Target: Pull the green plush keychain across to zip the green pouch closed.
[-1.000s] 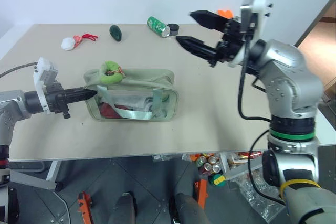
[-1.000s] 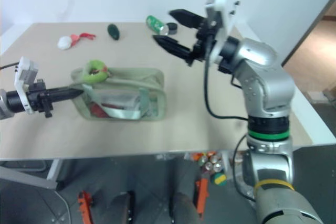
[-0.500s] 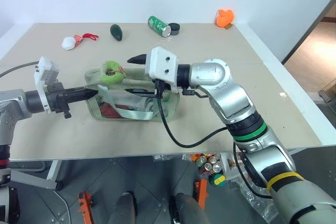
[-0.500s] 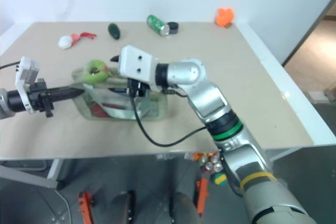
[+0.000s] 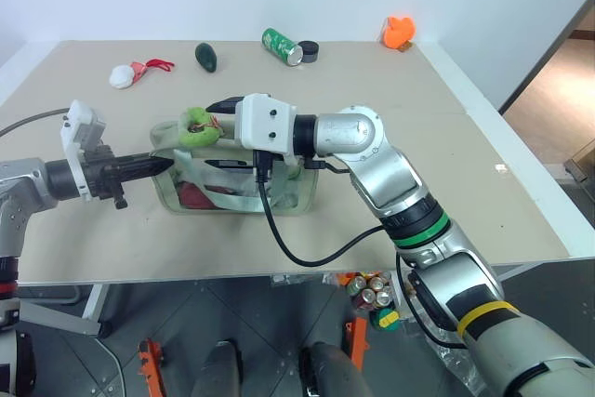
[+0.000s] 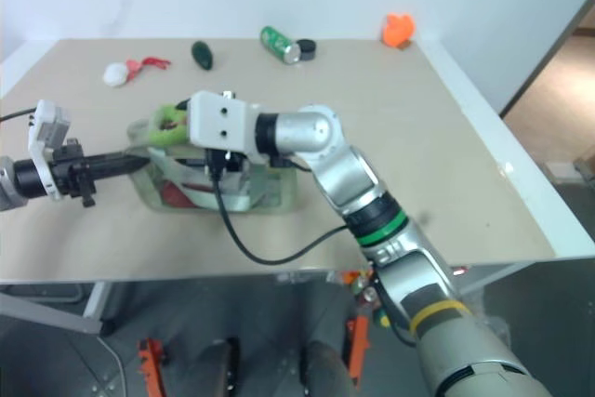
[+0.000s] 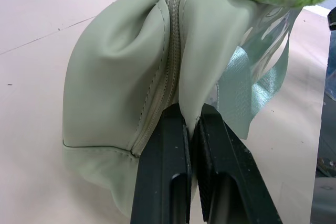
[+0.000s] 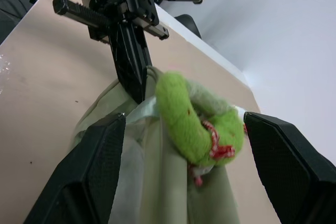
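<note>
The pale green pouch lies on the table with its clear side panel facing me. The green plush keychain rests on top at the pouch's left end. My left gripper is shut on the pouch's left end, its fingers pinching the fabric beside the zipper seam. My right gripper reaches across the pouch's top and is open, one finger on each side of the keychain, apart from it.
Along the table's back edge lie a green can, a black roll, a dark green oval object, a white plush ball with red cord and an orange object. Cans lie on the floor under the table's front edge.
My right arm has swung down and to the left from high over the table's right side, so its open fingers now straddle the keychain. My left gripper has held still on the pouch.
</note>
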